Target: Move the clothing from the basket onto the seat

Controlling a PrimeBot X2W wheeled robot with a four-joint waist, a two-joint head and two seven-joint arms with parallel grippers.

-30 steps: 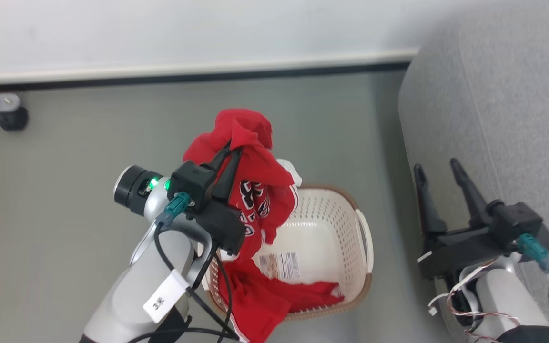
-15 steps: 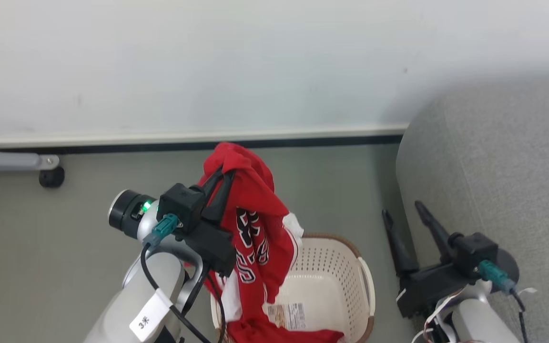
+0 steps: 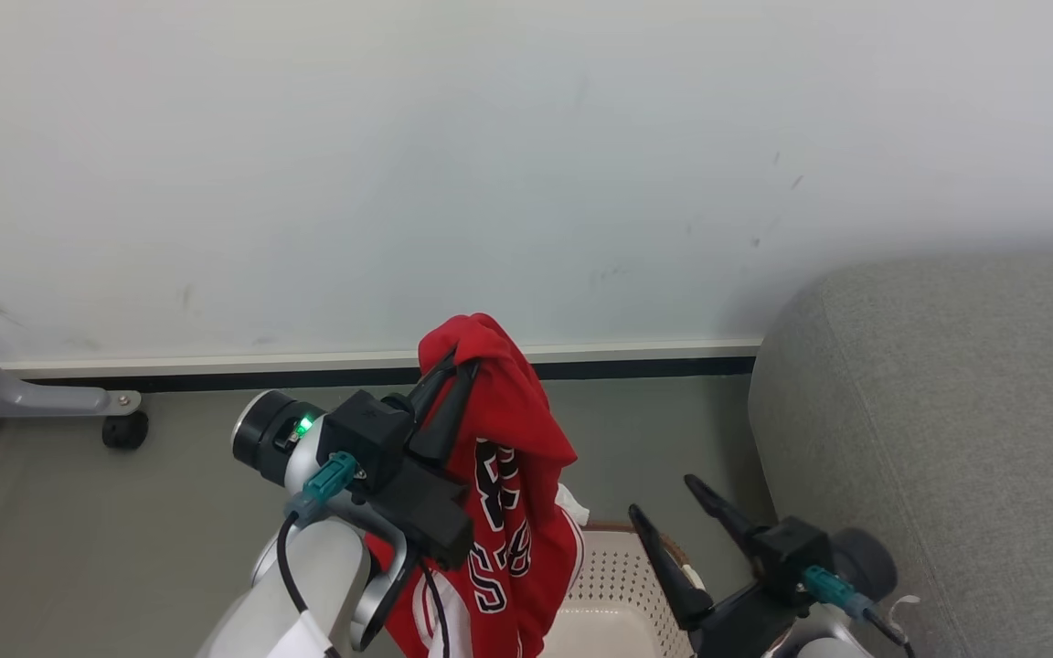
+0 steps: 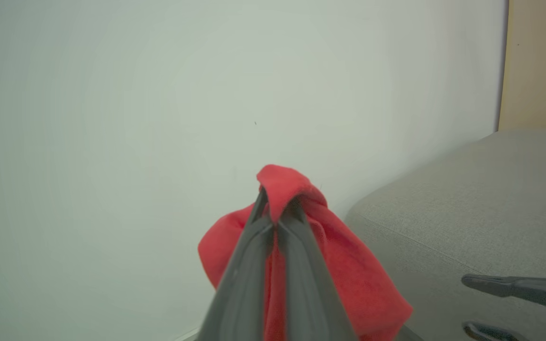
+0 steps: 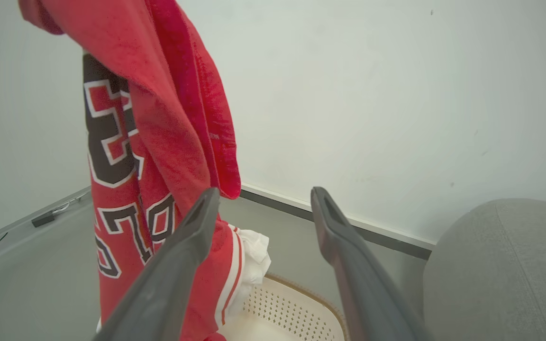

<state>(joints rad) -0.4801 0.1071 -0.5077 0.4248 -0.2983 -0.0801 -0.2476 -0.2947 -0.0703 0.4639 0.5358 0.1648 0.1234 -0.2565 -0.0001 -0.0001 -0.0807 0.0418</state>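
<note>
My left gripper (image 3: pixel 458 370) is shut on the clothing (image 3: pixel 504 429), a red garment with black-and-white lettering that hangs down from its fingertips over the basket (image 3: pixel 613 585). In the left wrist view the gripper (image 4: pixel 277 204) pinches a red fold (image 4: pixel 282 182) of that clothing in front of the wall. My right gripper (image 3: pixel 664 498) stands open and empty beside the basket, left of the grey seat (image 3: pixel 947 429). In the right wrist view its open fingers (image 5: pixel 197 222) frame the hanging clothing (image 5: pixel 154 142), the basket rim (image 5: pixel 296 303) and the seat (image 5: pixel 495 270).
A white wall with a dark skirting line (image 3: pixel 645 368) runs behind. A grey metal leg with a black caster (image 3: pixel 124 428) stands at the far left on the grey floor. A dark flat object (image 5: pixel 43 219) lies on the floor by the wall.
The head camera has tilted up, so the basket has slid toward the bottom edge. My left gripper has lifted the red garment higher out of the basket. The right gripper stays open.
</note>
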